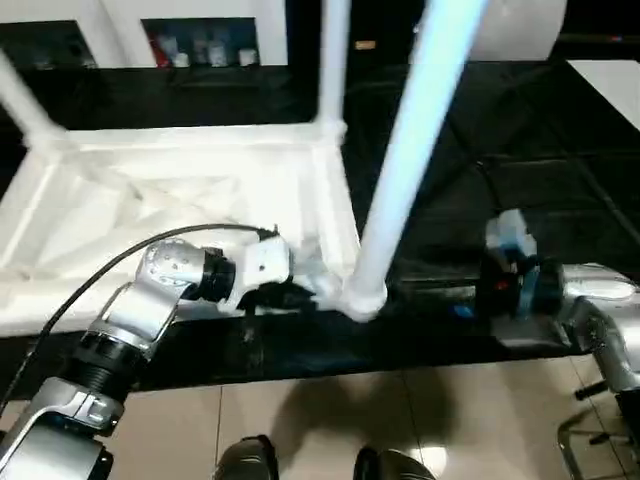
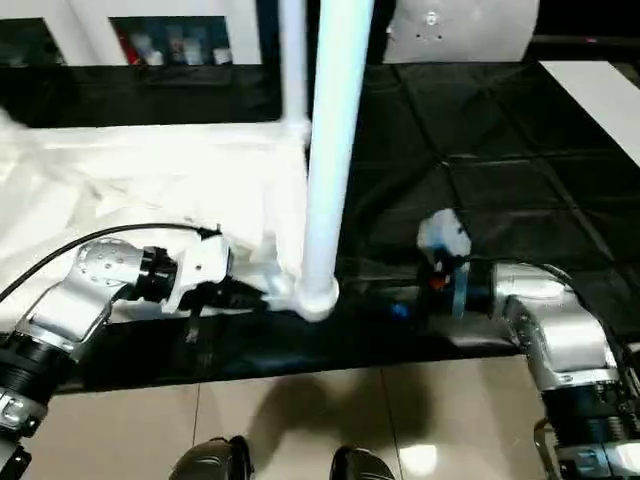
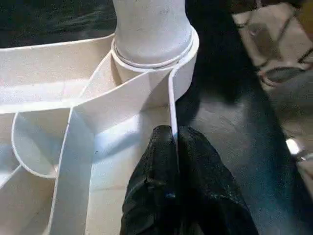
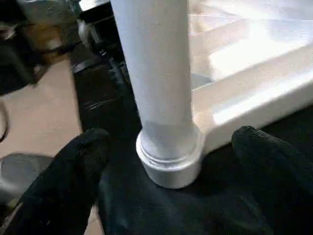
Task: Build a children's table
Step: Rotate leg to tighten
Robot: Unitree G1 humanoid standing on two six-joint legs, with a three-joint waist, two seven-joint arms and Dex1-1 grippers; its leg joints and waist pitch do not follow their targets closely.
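Your children's table [image 1: 190,200] lies upside down on the black work table [image 1: 520,140], ribs facing up. Your left gripper [image 3: 172,142] is pinched tight on the thin side wall of the table, right next to the near corner socket [image 3: 183,73]. A white leg [image 4: 154,73] stands up in that socket. Your right gripper [image 4: 168,152] is wide open, with its black fingers still short of the leg's bottom, not touching it.

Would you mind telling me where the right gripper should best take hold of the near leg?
Probably low on the near leg, just above the corner socket, coming level from the robot's right. It stands upright and round, in front of the right gripper's open jaws.
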